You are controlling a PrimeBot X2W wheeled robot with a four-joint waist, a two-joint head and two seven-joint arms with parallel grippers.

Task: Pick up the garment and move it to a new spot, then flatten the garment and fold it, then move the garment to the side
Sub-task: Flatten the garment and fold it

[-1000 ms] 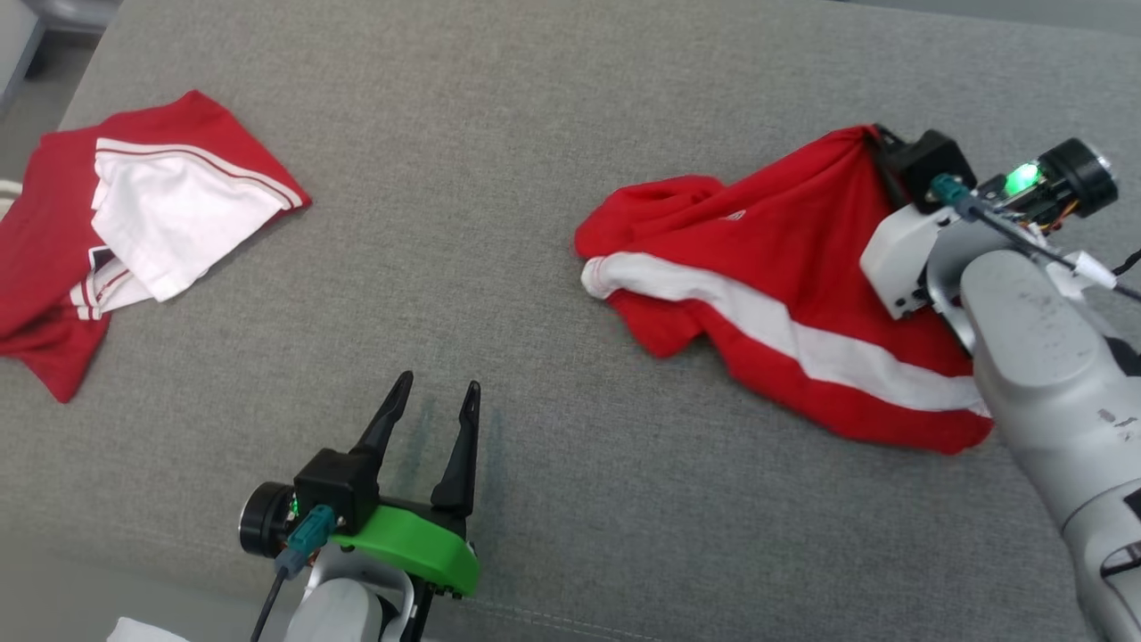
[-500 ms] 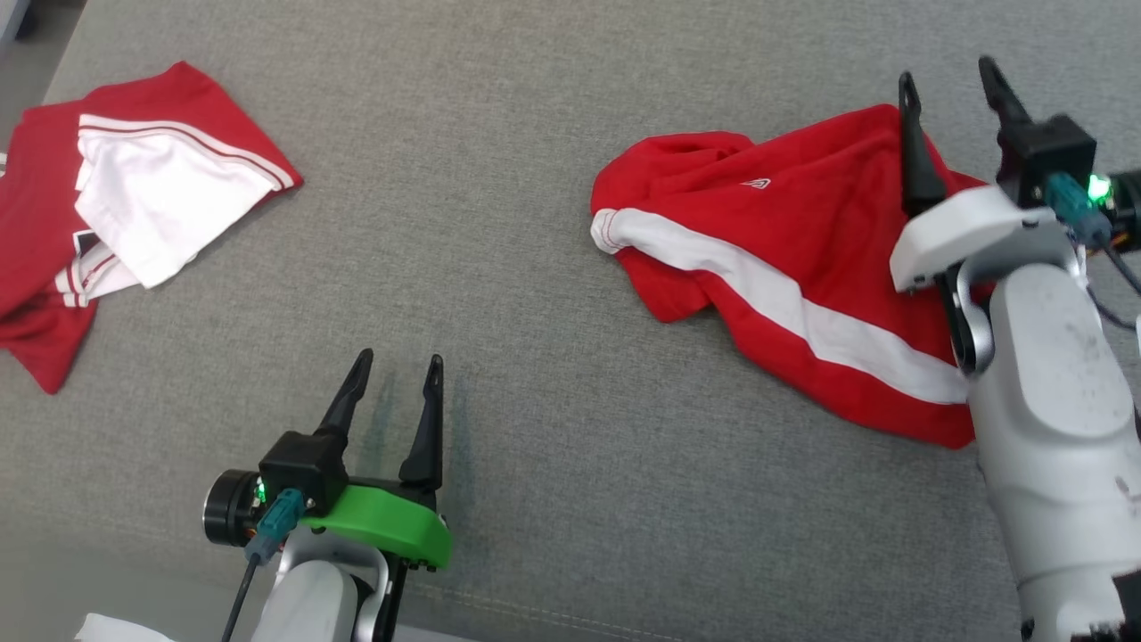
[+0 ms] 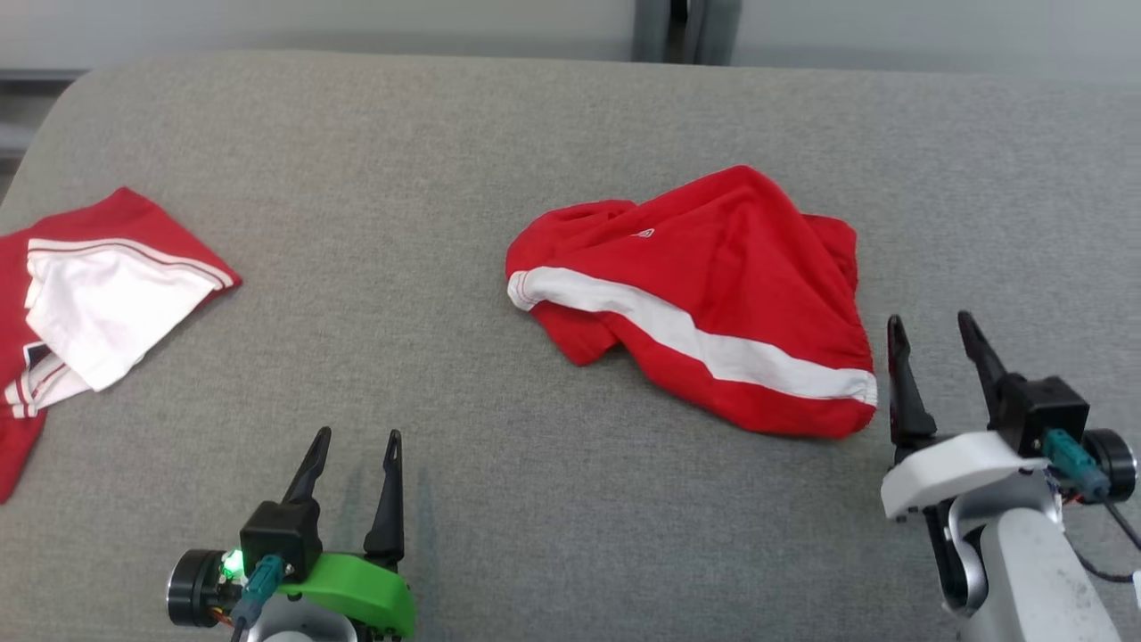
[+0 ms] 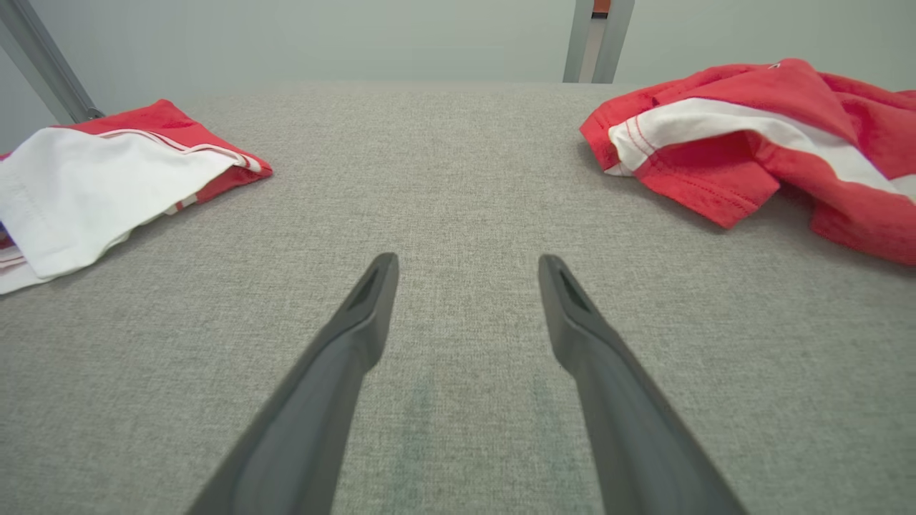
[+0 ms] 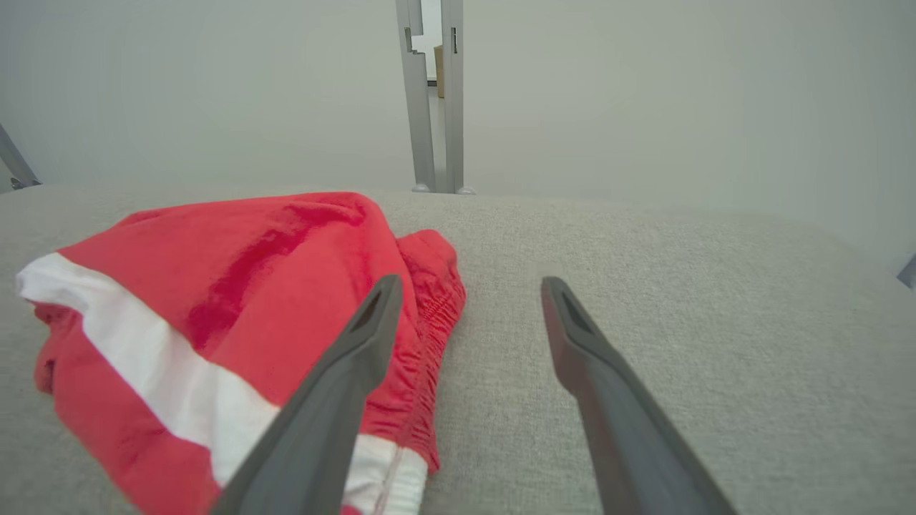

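The red garment (image 3: pixel 740 267) lies diagonally, long axis running far-left to near-right.

A broad desk (image 3: pixel 570 107) padded in grey woven fabric is seen, its far corners rounded and a faint darker smudge (image 4: pixel 429 400) marked on the cloth near the front. Behind it a plain pale grey-green wall (image 5: pixel 644 93) is shown, broken at the middle by an upright grey metal post (image 5: pixel 416 107) with a narrow gap through which a brighter space is glimpsed; a slanted grey bar (image 4: pixel 43 61) is seen at the far left edge. The whole is lit softly and evenly, and only faint shadows are cast on the fabric.
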